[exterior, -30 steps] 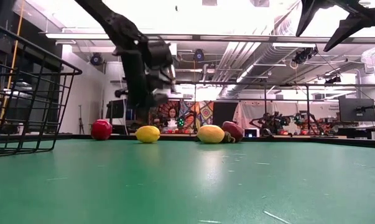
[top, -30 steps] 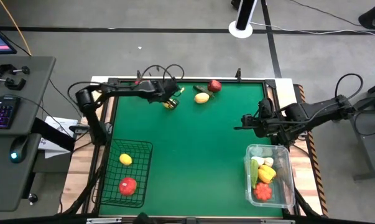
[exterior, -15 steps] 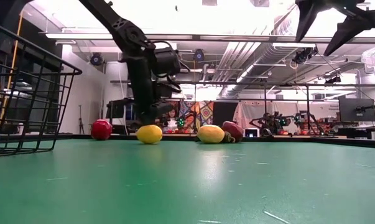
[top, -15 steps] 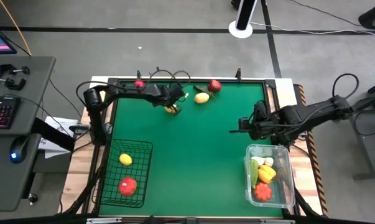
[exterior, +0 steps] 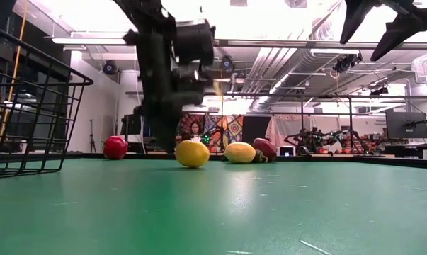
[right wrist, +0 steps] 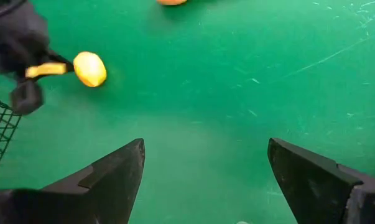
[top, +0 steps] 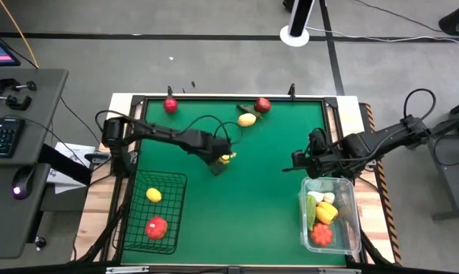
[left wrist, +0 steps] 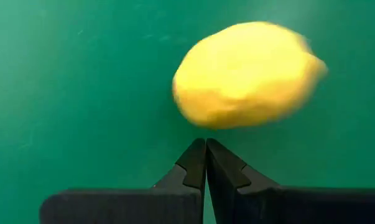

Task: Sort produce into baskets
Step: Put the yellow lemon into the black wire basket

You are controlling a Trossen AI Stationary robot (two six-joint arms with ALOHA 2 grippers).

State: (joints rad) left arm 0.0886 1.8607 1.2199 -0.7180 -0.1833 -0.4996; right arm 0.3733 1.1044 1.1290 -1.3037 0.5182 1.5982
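Note:
A yellow lemon [top: 227, 158] lies on the green table near its middle; it also shows in the low view [exterior: 192, 154] and, blurred, in the left wrist view [left wrist: 246, 74]. My left gripper [top: 218, 165] is shut and low over the table, its fingertips [left wrist: 206, 142] pointing at the lemon's side. My right gripper [top: 296, 160] is open, empty and raised, just beyond the clear plastic basket [top: 351, 221], which holds several pieces of produce. The black wire basket [top: 176, 217] holds a yellow fruit [top: 154, 195] and a red one [top: 157, 226]. My left gripper's shut fingertips [left wrist: 196, 155] stand right at the lemon's side [left wrist: 206, 123], pointing down at a slant. I cannot tell whether they touch it. The lemon rests on the table.
At the far edge lie a red fruit [top: 170, 104], a yellow one [top: 247, 119] and a red one [top: 262, 105] with a green piece beside it. The wire basket stands at the near left corner, the clear basket at the near right. Green table lies open between them.
My left gripper has gone from the far edge toward the table's middle, nearer and to the right, staying shut. The lemon has moved along the table with it, away from the other produce at the far edge.

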